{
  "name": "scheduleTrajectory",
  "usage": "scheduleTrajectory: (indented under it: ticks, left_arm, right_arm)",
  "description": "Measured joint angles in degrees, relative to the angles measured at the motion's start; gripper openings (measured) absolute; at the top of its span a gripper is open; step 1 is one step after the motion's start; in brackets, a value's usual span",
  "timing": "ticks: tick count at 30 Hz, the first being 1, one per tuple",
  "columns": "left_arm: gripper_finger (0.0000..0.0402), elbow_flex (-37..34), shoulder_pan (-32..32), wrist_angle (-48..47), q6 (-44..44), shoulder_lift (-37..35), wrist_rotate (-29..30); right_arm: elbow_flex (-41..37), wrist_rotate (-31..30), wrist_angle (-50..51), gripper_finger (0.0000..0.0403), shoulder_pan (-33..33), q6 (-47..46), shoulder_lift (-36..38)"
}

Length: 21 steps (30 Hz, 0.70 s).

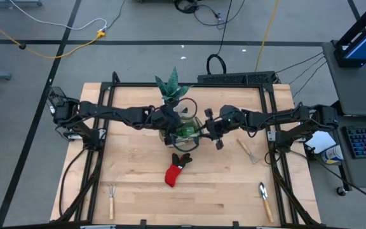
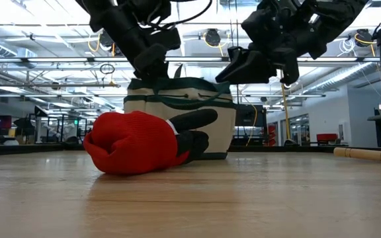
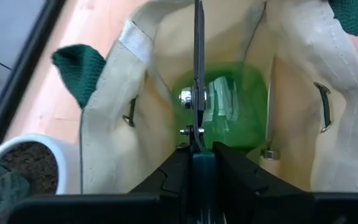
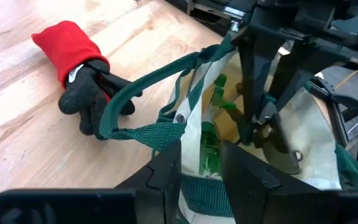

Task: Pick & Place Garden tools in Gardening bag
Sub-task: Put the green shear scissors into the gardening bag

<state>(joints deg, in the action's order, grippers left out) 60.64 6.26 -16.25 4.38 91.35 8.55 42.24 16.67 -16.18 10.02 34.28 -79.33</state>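
Observation:
The beige gardening bag (image 1: 189, 135) with green trim stands upright at the table's middle, its mouth open. A green spray bottle (image 3: 225, 102) lies inside it. My left gripper (image 1: 170, 122) is over the bag's mouth, shut on the grey pruning shears (image 3: 197, 62), which point down into the bag. My right gripper (image 1: 208, 131) is at the bag's right rim and part open. The red-and-black glove (image 1: 176, 168) lies on the table just in front of the bag. My left gripper pinches the shears by their handle end (image 3: 201, 163) between its two fingers, from above, pointing down. The shears hang upright below the fingers, blades down inside the bag, above the spray bottle; whether they touch it I cannot tell. My right gripper has the bag's right rim (image 4: 194, 134) between its two fingers, coming slanting down from the table's right side. The green trim (image 4: 197, 190) runs between the fingers. The bag's base stays on the table and its mouth stands open.
A green spiky plant in a white pot (image 1: 172, 89) stands just behind the bag. A wooden-handled fork (image 1: 111, 198) lies at the near left, a trowel (image 1: 265, 200) at the near right, another wooden-handled tool (image 1: 246, 151) right of the bag.

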Motion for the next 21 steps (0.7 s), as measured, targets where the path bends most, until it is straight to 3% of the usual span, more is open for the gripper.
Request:
scheduleTrajectory:
  ticks: [7, 14, 21]
  left_arm:
    - [0.0049, 0.34, 2.1, -1.14, 0.53, 0.0, -4.57]
    - [0.0069, 9.56, 2.45, -14.54, 0.18, 1.46, -3.21]
    - [0.0049, 16.23, 2.95, -20.05, -3.26, 6.53, -6.68]
  right_arm:
    - [0.0, -0.02, -1.93, 0.0102, 0.0, -0.05, 0.0]
    - [0.0, -0.02, -2.82, 0.0102, 0.0, -0.11, 0.0]
    - [0.0, -0.02, -2.8, 0.0102, 0.0, -0.59, 0.0]
